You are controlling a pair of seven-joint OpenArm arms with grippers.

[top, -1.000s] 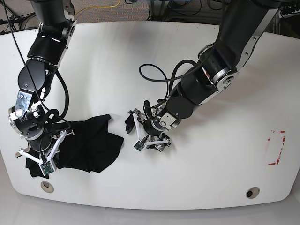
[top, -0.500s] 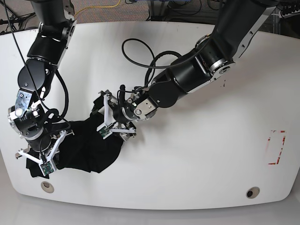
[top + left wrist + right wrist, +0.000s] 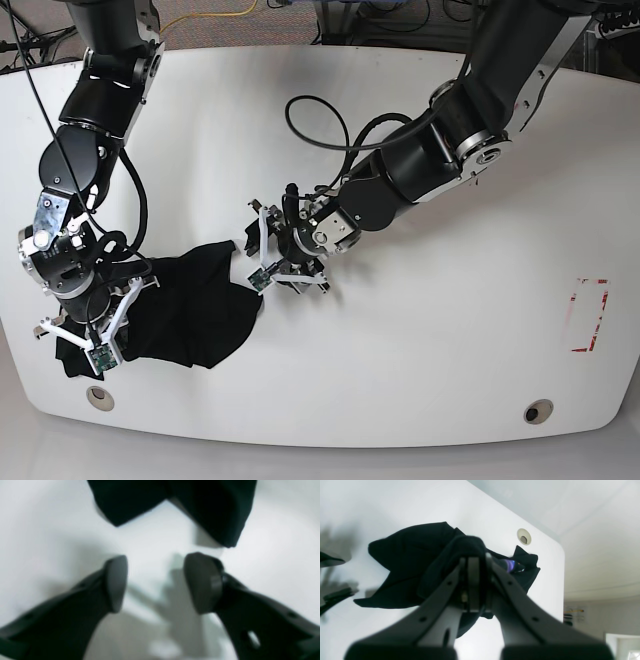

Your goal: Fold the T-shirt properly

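T-shirt (image 3: 190, 310) lies crumpled in a dark heap on the white bench (image 3: 420, 350), toward the front corner on the right arm's side, partly under that arm. Right gripper (image 3: 473, 580) has its fingers together, clamped on a bunched fold of the cloth; the fold wraps over the fingertips. Left gripper (image 3: 268, 262) sits just beside the heap's inner edge, fingers (image 3: 116, 582) apart, nothing between them, bare bench below.

Around: round grommet hole (image 3: 100, 398) at the front edge close to the shirt; a second grommet (image 3: 539, 411) well apart toward the other front corner; red rectangular marking (image 3: 590, 315) near the far side edge. A looped black cable (image 3: 320, 125) arcs over the bench behind the left arm.

Base view: shows both arms and the whole heap, though the right wrist hides the grip. Right wrist view: shows the clamped fold and a small purplish glint in the cloth, unclear what. Left wrist view: blurred; two cloth points lie just ahead of the open fingers, not touching.
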